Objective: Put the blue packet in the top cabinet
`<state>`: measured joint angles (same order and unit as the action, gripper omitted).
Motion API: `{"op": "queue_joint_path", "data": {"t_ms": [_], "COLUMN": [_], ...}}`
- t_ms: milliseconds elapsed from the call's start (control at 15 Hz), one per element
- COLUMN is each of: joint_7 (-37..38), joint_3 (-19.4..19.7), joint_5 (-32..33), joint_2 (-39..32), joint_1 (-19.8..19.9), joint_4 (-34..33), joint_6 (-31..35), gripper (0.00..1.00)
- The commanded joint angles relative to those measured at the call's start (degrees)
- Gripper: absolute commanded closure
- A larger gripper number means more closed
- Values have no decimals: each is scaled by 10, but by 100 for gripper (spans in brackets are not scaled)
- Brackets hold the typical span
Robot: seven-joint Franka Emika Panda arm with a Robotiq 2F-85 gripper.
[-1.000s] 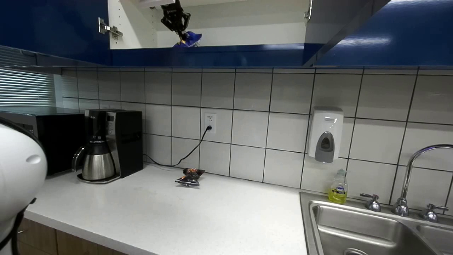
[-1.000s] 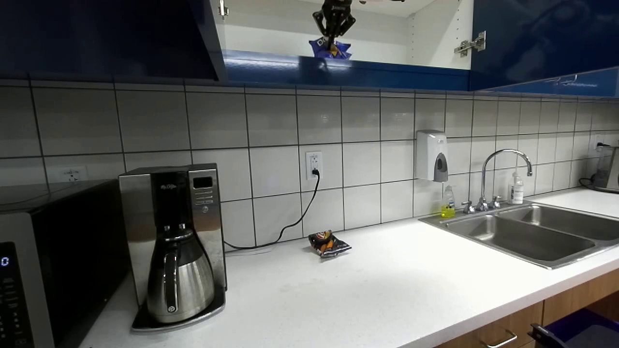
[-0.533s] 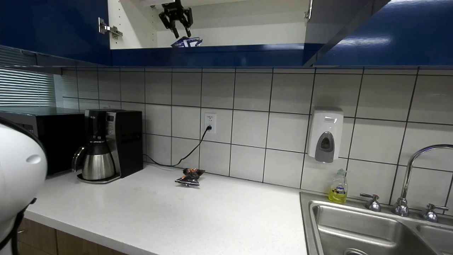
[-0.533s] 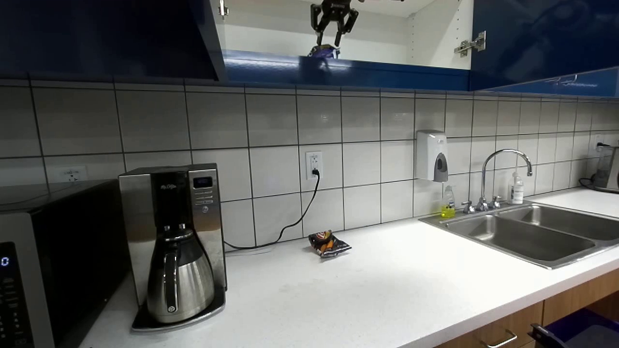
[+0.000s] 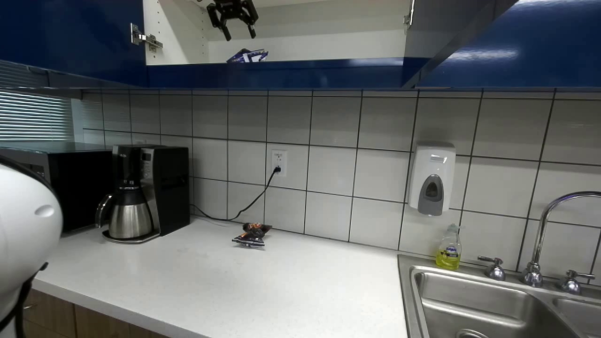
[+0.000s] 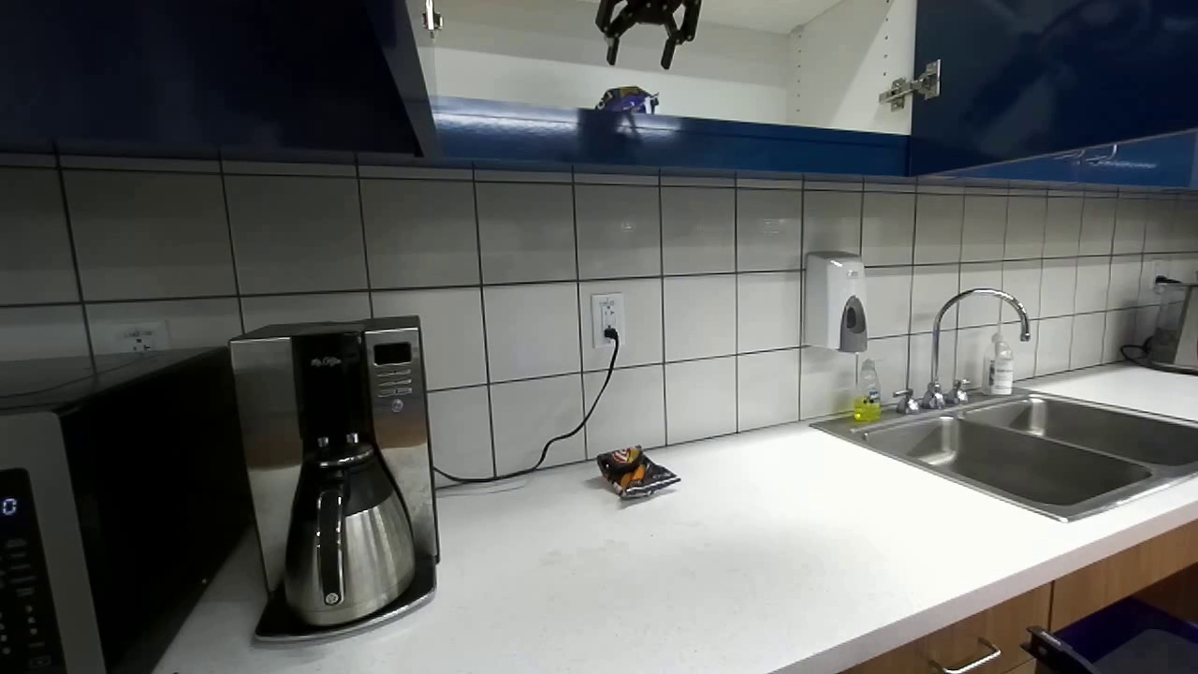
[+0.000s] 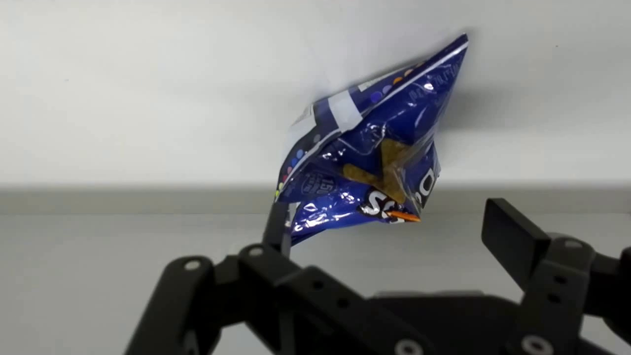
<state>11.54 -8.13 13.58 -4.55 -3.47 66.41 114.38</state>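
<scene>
The top cabinet [image 5: 300, 74] stands with its dark blue doors swung wide, showing a white interior. On its floor, just behind the front edge, lies the blue packet [image 5: 248, 57], its lower part hidden by that edge in both exterior views. My gripper [image 5: 240, 36] hangs above the packet inside the cabinet opening, apart from it, fingers spread with nothing held. In the wrist view the crinkled blue packet [image 7: 365, 145] with white lettering appears beyond the spread fingers [image 7: 515, 241]; the finger on the left overlaps its edge in the picture.
Open cabinet doors [image 5: 70, 42] flank the opening on both sides. Below, a dark brownish packet [image 6: 636, 473] lies on the white counter [image 6: 730, 552]. A coffee maker [image 6: 342, 468] and microwave [image 6: 112, 487] stand at one end, a sink [image 6: 1011, 449] at the other.
One second ago the gripper was shut on the blue packet. Its fingers have since spread, the packet has settled on the cabinet floor, and the gripper has risen away from it.
</scene>
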Motion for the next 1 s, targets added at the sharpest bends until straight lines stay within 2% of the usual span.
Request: {"op": "queue_joint_path", "data": {"t_ms": [0, 333, 933], "joint_7": [16, 23, 24], "joint_3": [0, 0, 4], "joint_5": [3, -5, -38], "joint_2": [33, 93, 251], "joint_1": [-1, 0, -8], "joint_4": [28, 101, 292], "joint_6": [-9, -1, -16], "gripper": [0, 0, 0]}}
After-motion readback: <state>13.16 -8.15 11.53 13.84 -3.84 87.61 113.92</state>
